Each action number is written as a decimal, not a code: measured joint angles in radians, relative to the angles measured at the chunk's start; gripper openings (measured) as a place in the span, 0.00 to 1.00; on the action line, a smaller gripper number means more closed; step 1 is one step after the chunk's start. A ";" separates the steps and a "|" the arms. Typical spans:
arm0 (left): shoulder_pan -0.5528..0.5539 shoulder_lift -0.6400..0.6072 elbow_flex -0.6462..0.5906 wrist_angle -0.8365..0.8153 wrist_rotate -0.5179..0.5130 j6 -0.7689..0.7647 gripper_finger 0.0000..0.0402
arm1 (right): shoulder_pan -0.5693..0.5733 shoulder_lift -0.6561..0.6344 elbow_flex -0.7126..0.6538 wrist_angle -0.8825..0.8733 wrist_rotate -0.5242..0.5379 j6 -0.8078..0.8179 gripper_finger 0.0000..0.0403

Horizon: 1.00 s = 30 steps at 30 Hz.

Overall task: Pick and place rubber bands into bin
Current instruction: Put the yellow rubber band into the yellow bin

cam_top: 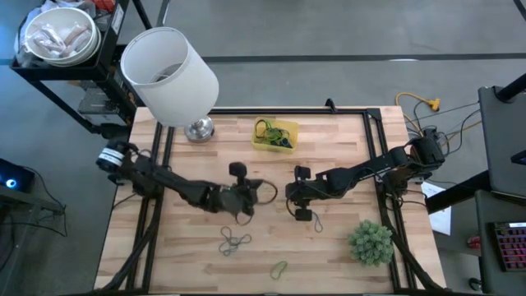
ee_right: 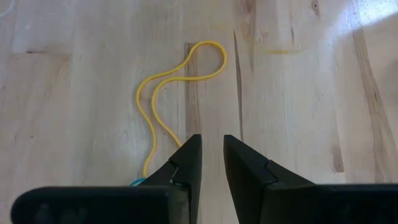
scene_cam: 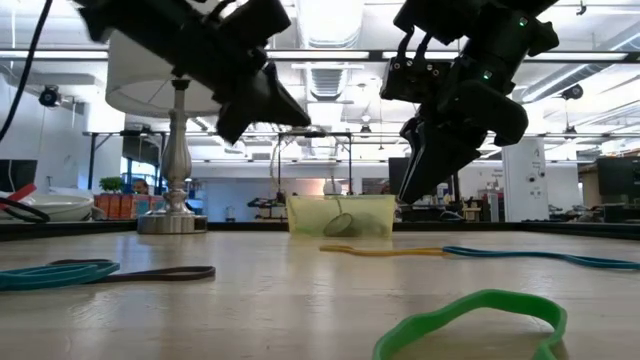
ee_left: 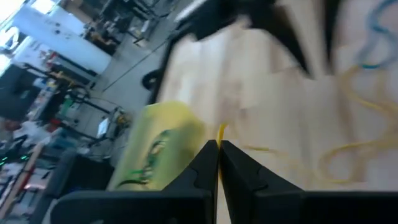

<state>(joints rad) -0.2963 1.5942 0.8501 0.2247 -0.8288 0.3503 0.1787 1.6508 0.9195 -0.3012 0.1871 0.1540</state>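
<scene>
The yellow band [ee_right: 168, 87] runs out of sight behind the right tool [ee_right: 212, 152]. Motion blurs the bin [ee_left: 158, 146]. The bands inside it are too small to count.

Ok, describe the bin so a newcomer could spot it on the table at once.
Start at the big white lampshade over the table's far left corner. Just to its right on the wooden table, near the far edge, sits the bin. It is the only yellow translucent tray there, with rubber bands inside it.
</scene>
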 joint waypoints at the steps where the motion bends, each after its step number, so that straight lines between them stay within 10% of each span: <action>1: 0.018 -0.015 0.000 0.002 0.000 0.012 0.00 | 0.000 0.000 0.000 0.000 0.000 0.000 0.15; 16: 0.350 -0.125 0.034 0.097 0.239 0.186 0.00 | 0.000 0.000 0.000 0.004 0.001 -0.005 0.15; 30: 0.631 0.016 0.105 0.189 0.477 0.130 0.00 | 0.000 0.000 0.000 0.060 0.001 -0.067 0.15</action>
<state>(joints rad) 0.3346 1.6098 0.9553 0.4133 -0.3513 0.4798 0.1783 1.6508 0.9195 -0.2409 0.1879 0.0873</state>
